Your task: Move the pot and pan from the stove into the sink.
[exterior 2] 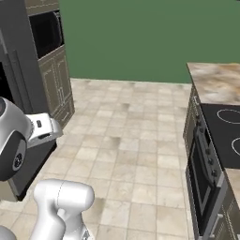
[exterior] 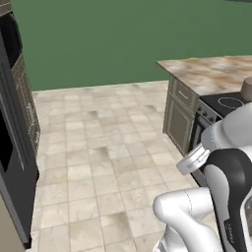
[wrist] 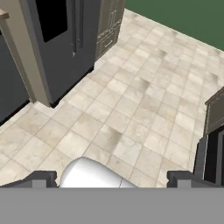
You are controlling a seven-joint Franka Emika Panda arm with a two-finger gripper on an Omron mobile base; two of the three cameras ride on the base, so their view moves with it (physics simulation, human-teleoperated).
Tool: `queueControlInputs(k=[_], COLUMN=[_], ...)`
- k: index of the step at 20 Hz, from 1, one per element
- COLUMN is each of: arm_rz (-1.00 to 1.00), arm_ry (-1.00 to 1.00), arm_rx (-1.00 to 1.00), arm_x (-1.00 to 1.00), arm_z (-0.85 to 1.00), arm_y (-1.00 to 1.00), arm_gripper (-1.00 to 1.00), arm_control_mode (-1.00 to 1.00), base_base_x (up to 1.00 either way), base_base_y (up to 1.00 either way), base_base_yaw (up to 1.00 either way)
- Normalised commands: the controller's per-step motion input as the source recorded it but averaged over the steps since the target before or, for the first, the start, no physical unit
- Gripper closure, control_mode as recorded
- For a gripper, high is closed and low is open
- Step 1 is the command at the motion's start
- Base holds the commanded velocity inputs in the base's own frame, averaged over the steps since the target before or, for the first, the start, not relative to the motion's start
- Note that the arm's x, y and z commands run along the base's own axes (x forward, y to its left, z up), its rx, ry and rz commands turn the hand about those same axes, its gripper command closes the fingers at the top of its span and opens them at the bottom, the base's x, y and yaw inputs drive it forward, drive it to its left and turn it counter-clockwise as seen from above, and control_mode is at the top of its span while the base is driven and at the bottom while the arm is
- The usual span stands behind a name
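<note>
The stove is at the right, a black cooktop with white ring marks; it shows again as the stove with its oven door below. A sliver of the brownish-grey pot sits on the cooktop at the frame's right edge. The pan and the sink are out of view. My gripper hangs over the tiled floor, away from the stove. Its fingertips stand far apart with nothing between them. The stove's dark front lies at the right of the hand view.
A marble counter over grey cabinets runs beyond the stove. Tall dark appliances and cabinets line the left side. Open tiled floor lies between them, and a green wall closes the back.
</note>
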Motion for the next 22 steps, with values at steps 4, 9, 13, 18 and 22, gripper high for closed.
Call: queueControlInputs(k=[4, 9, 13, 18, 22], arm_rz=[0.00, 0.00, 0.00, 0.00, 0.00], arm_ry=[0.00, 0.00, 0.00, 0.00, 0.00], arm_rx=[0.00, 0.00, 0.00, 0.00, 0.00], arm_x=[0.00, 0.00, 0.00, 0.00, 0.00], arm_z=[0.00, 0.00, 0.00, 0.00, 0.00], arm_y=[0.00, 0.00, 0.00, 0.00, 0.00], arm_gripper=[-1.00, -1.00, -1.00, -1.00, -1.00], arm_control_mode=[1.00, 1.00, 1.00, 1.00, 1.00], base_base_x=[0.00, 0.03, 0.51, 0.81, 0.94], base_base_y=[-0.06, 0.02, 0.18, 0.31, 0.36], base_base_yaw=[-0.12, 0.00, -0.04, -0.05, -0.05])
